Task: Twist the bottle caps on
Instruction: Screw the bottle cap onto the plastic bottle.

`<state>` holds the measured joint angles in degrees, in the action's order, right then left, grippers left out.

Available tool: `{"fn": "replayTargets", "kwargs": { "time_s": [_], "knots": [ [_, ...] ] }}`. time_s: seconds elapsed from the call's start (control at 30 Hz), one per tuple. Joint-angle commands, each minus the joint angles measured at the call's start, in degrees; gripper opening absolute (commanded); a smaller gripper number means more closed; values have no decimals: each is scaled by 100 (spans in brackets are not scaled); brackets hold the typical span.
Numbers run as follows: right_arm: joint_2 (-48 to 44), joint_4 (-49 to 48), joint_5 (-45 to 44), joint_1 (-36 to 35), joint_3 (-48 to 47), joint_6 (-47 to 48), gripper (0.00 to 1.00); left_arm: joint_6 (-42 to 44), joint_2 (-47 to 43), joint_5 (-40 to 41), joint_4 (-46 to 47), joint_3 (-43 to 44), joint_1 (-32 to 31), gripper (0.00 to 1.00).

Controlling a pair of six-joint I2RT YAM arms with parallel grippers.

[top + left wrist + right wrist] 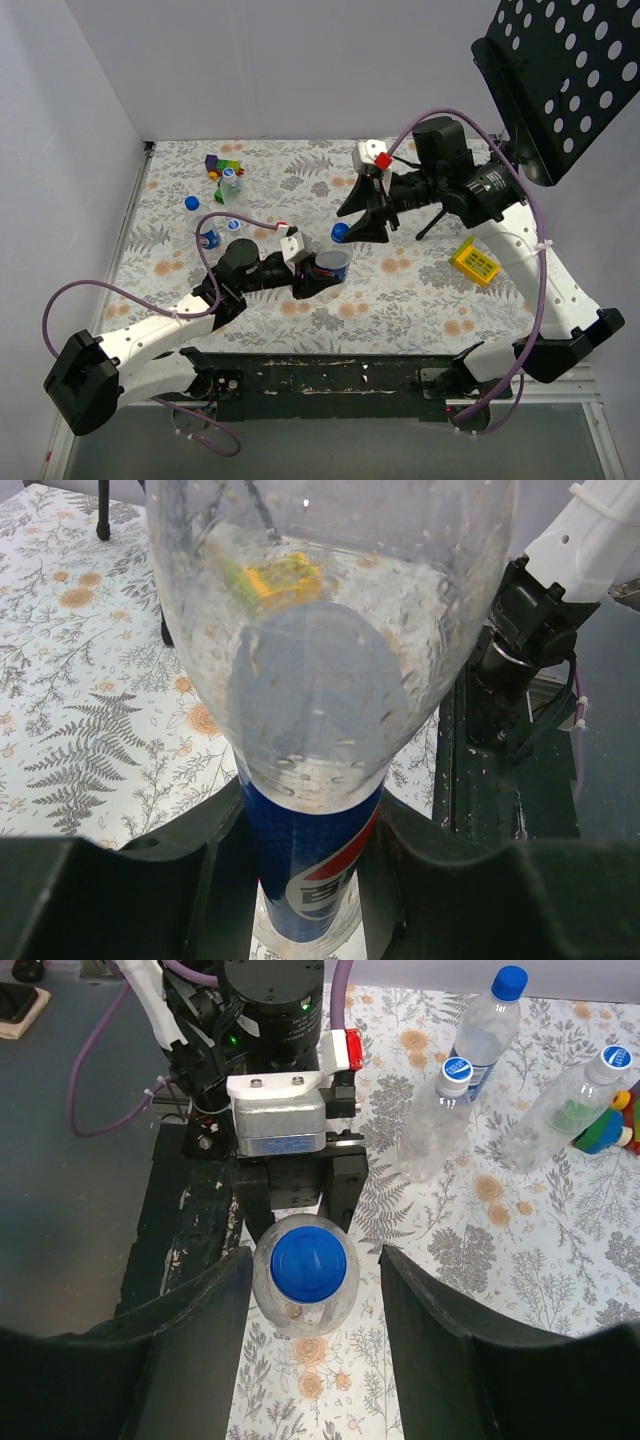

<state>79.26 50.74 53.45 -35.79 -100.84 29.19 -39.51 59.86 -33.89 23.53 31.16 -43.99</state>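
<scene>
Bottle caps (341, 232): in the top view the blue one on the held bottle (330, 265) showed well. That bottle was held upright over the middle of the table (420, 300), a bit toward the near edge. The left gripper (312, 274) was clenched round its body. The right gripper (358, 222) sat right at the cap end. The 3 other bottles (232, 185) stood toward the far left corner, by the toy blocks (218, 165). 1 yellow block (475, 262) lay nearer the right edge.

Left wrist view: the jaws were squeezed tight on the held bottle (320, 680) at its blue label, w/ no gap on either side. No cap showed here.

Right wrist view: the blue cap (300, 1257) sat on the bottle's neck, btw. the two fingers (200, 1350) of the right gripper. The jaws stood apart, w/ a gap on each side of the cap, so they were not gripping it. Can't tell if the cap was screwed tight or just resting. The other 3 bottles all had caps on: 1 blue (510, 980) & 2 pale (457, 1070).

Count: 4 bottles, 4 caps, 2 grippers. So prob. 3 were done & 1 was left: the right jaws would need to close on the blue cap & turn it till tight.
</scene>
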Motion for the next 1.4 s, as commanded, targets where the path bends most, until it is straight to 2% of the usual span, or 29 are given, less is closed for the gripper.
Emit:
{"fn": "replayTargets", "kwargs": {
  "time_s": [0.0,0.23,0.43,0.53,0.63,0.8,0.87,0.93,1.03,1.13,1.2,1.27,1.37],
  "knots": [
    [19,164,175,-60,-252,166,60,-5,-44,-118,3,233,31,30],
    [115,269,87,-86,-287,157,51,-13,-97,-92,20,224,31,30],
    [186,349,-229,-217,-288,43,32,83,-158,277,-15,215,31,30],
    [160,200,-650,-367,-182,-220,24,101,-141,942,-67,215,31,29],
    [98,-212,-1571,-560,107,-886,16,180,-141,1883,-252,259,31,28],
    [-217,-1151,-3276,-999,941,-2090,15,259,-404,3193,-147,84,4,28],
    [-350,-1609,-4198,-1149,1346,-2871,15,338,-466,3729,-94,31,-48,28],
    [-394,-1725,-5042,-1281,1663,-3917,15,365,-414,4248,-146,39,-110,28],
    [-403,-1787,-6213,-1562,1865,-4640,13,496,-212,4917,-261,118,-277,28],
    [-455,-1997,-6417,-1642,2015,-4879,14,506,-88,5147,-322,180,-347,28],
    [-587,-2216,-6409,-1642,2015,-4827,18,462,-88,5068,-349,198,-347,28],
    [-745,-2366,-6199,-1642,1945,-4590,30,400,-97,4936,-419,215,-347,28],
    [-904,-2227,-5856,-1624,1499,-4090,55,409,-44,4551,-612,303,-277,28]
  ]
}}
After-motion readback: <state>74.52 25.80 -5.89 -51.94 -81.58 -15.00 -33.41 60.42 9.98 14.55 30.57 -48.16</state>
